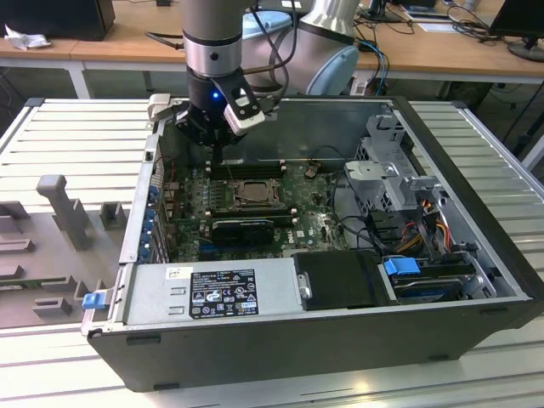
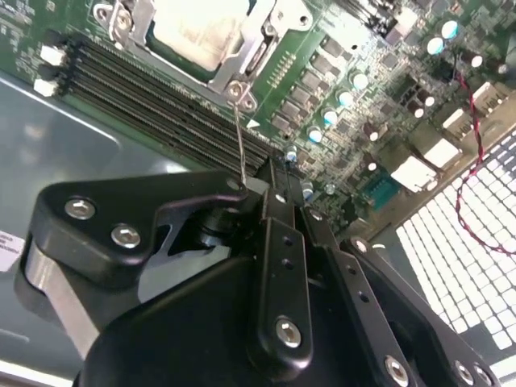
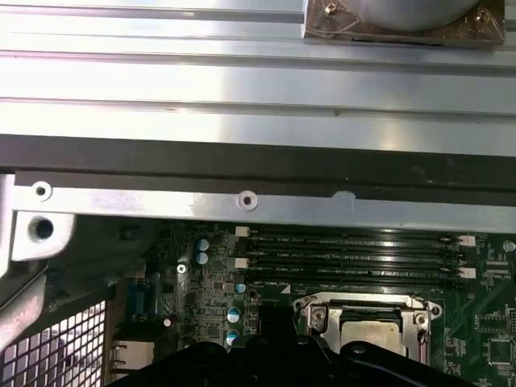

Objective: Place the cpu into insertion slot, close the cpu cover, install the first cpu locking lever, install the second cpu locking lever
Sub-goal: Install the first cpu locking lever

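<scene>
Legible text, from my station: none. Black label (image 1: pixel 223 293) on the grey power supply box (image 1: pixel 276 289): white print, unreadable to me. White sticker (image 1: pixel 178 274) beside it: likewise. Green board (image 2: pixel 300 50), second wrist view: one white triangle mark (image 2: pixel 254 124).

Lab: cable-strewn desks (image 1: pixel 442 53), slatted workbench (image 1: pixel 85 127).

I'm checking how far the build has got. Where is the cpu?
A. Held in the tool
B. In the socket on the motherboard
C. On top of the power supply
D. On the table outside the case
B: in the second wrist view the cpu shows its pale top on the green motherboard, framed by the metal cover.
</scene>
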You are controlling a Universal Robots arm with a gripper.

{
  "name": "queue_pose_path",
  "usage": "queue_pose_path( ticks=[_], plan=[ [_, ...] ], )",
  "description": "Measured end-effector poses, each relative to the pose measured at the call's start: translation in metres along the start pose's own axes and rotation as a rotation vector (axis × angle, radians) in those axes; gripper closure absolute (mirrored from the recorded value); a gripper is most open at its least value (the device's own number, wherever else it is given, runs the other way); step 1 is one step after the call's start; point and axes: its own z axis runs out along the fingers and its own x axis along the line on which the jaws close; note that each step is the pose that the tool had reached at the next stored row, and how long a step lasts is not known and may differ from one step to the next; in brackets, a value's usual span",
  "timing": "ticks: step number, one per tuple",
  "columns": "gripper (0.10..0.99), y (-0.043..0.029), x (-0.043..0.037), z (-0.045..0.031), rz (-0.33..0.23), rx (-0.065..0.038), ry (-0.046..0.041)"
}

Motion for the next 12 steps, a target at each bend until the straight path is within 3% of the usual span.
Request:
queue_pose_path(
  ticks=[4,12],
  plan=[
    [0.98,-0.0002,-0.0084,0.0,0.0,0.001,0.0],
    [0.98,-0.0004,-0.0137,0.0,0.0,0.001,0.0]
  ],
)
